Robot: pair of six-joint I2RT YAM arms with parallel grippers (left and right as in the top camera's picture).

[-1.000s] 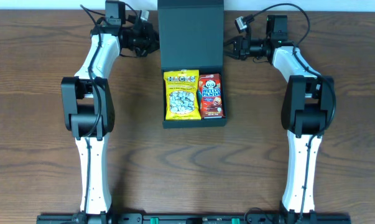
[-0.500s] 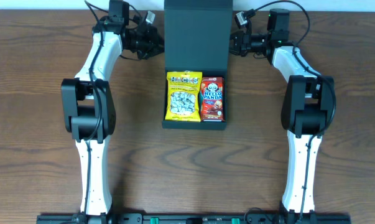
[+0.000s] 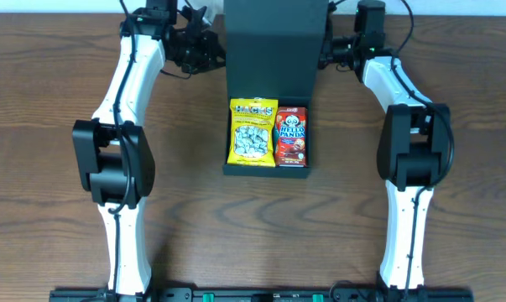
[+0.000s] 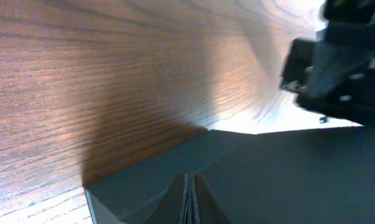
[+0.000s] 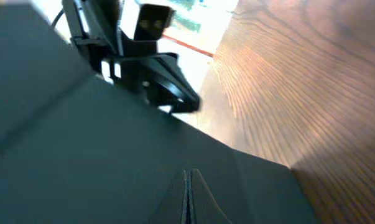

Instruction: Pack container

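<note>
The wooden table [image 3: 51, 126] carries everything, and the two white-and-black arms reach up its length from the near edge, the left arm [image 3: 122, 126] and the right arm [image 3: 404, 126] bending inward at the far end so that they meet the same object from opposite sides. Between them, toward the far middle of the table, sits the container [image 3: 266, 169], its tray open to the overhead camera and its flap lid [image 3: 273, 50] standing up and back from the hinge. That likely explains the symmetric reach, since a wide flap comes down more squarely when both side edges are guided at once. Inside the tray a yellow snack bag [image 3: 252, 132] and a red snack box [image 3: 291, 136] lie flat, side by side and touching, filling the width, so the packing looks done and closing the lid appears to be the step in hand. The left gripper [image 3: 217, 57] is at the lid's left edge and the right gripper [image 3: 326, 52] at its right edge. In each wrist view the jaws are together, only a thin seam between the tips, set against the dark lid; whether any cardboard is nipped between them I cannot tell.
</note>
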